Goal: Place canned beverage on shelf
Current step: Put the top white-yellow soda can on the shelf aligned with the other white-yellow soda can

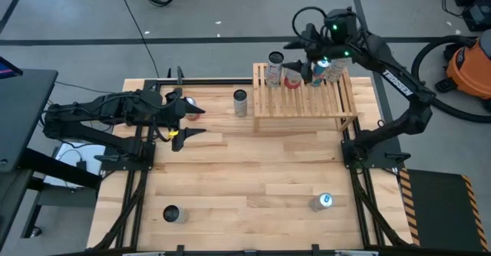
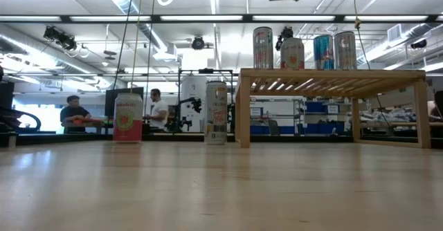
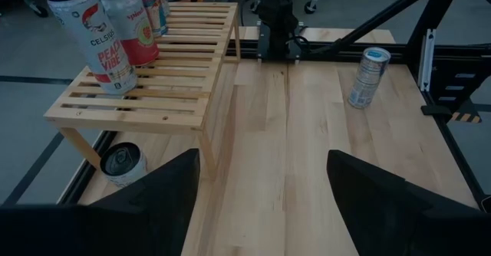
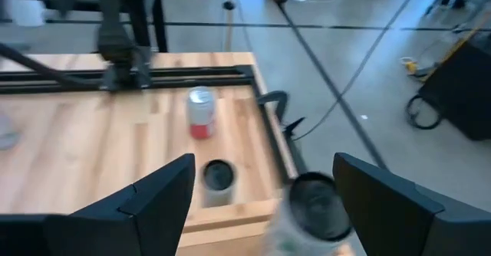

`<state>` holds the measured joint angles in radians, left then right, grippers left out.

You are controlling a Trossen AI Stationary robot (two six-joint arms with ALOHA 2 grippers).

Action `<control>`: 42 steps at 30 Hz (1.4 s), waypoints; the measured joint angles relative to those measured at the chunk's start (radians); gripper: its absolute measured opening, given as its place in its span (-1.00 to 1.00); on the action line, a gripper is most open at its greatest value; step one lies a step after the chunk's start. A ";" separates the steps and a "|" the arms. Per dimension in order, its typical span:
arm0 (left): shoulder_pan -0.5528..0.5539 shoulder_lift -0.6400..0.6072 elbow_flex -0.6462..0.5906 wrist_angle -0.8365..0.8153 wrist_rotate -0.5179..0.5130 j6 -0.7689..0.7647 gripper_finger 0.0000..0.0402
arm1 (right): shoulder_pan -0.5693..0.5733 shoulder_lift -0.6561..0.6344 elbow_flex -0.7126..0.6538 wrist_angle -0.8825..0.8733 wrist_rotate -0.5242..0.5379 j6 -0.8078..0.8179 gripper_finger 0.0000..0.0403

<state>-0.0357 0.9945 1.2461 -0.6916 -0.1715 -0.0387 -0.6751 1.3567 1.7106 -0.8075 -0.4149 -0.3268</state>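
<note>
From above, the shelf [image 1: 305, 96] is seen at the table's far edge, with four cans [image 1: 303, 70] lined along its back; the right gripper [image 1: 322, 47] hangs just over that row, jaws spread and nothing held. A grey can [image 1: 241, 102] stands on the table just left of the shelf, a red can [image 1: 191, 106] sits partly hidden under the far finger of the left gripper [image 1: 186, 121], whose jaws are parted and empty, and two more cans are left near the front edge, one dark [image 1: 173, 214], one silver-blue [image 1: 322, 202]. At table level, the four cans [image 2: 302, 49] are shown upright on the slats, the grey can [image 2: 216, 112] and red can [image 2: 127, 117] upright on the wood beside the shelf [image 2: 332, 75]; people are glimpsed far behind. Through the left wrist, open fingers [image 3: 165, 187] frame the shelf [image 3: 146, 87], the nearest can [image 3: 92, 37] on it, a can [image 3: 123, 162] on the table beside a shelf leg and the silver-blue can [image 3: 367, 76] further off. Through the right wrist, spread fingers [image 4: 157, 187] are seen over a can top [image 4: 318, 206]; the red can [image 4: 201, 113] and grey can [image 4: 218, 179] show beyond. These cans are judged rigid but thin-walled, smooth and likely slippery, tall and easily tipped on slats; a grip across the mid-body is advised, moderately firm, so nothing is dented.
</note>
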 joint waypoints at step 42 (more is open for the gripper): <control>0.000 0.000 0.000 -0.001 0.000 -0.002 0.43 | 1.029 0.011 0.001 -0.576 0.698 0.959 0.58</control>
<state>-0.0360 0.9943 1.2461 -0.6922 -0.1711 -0.0410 0.3542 1.3677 1.7115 -1.3836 0.2829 0.6325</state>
